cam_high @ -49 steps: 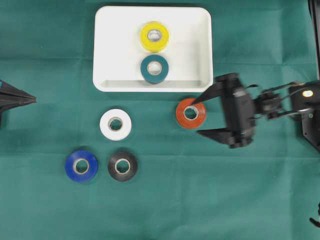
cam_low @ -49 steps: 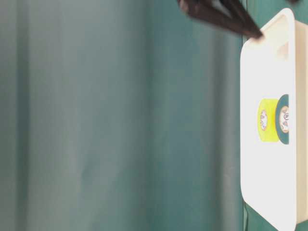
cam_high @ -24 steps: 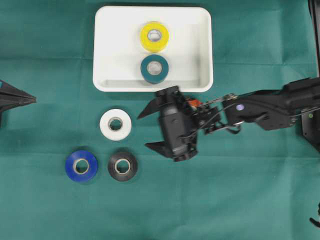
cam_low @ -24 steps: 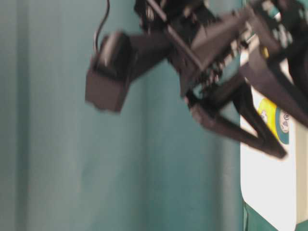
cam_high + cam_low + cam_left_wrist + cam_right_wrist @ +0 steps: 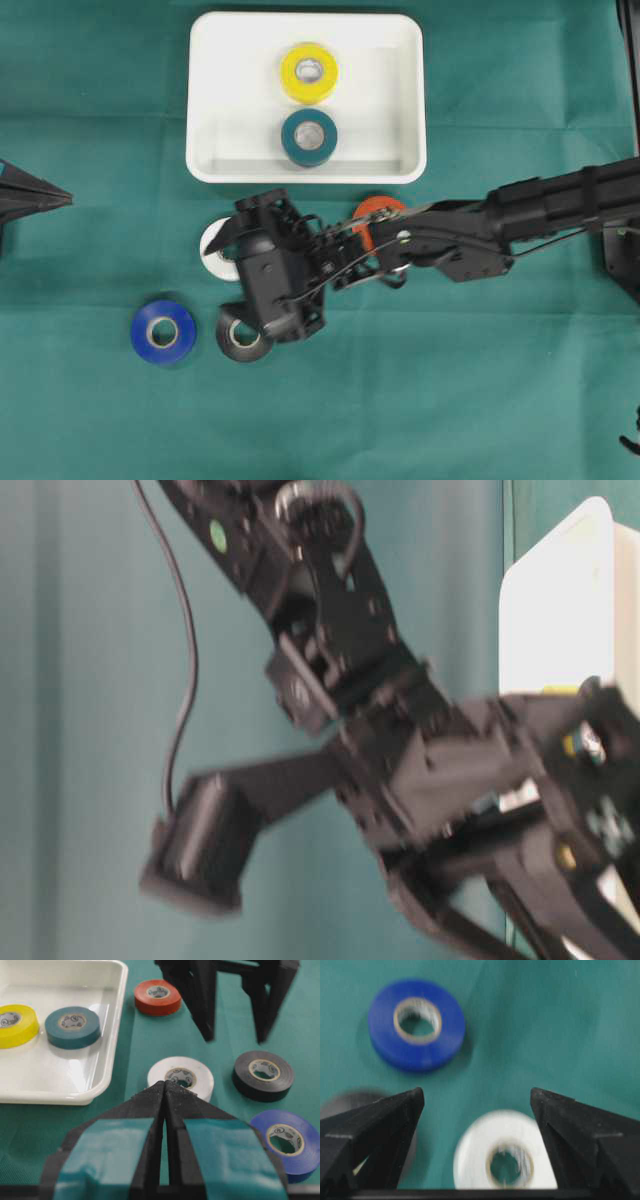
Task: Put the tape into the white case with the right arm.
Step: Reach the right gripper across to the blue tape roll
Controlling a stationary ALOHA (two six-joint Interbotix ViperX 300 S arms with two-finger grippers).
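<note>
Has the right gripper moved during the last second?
Yes. In the overhead view the right gripper went left, from beside the red tape to above the white tape, below the white case.

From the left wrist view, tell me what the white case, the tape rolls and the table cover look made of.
White case: seemingly glossy moulded plastic; its floor mirrors the teal tape roll and the rim is rounded. Black tape roll: smooth, faintly shiny band, likely vinyl, around a pale printed core that looks like cardboard. Table cover: matte green woven cloth, going by its fine weave texture.
</note>
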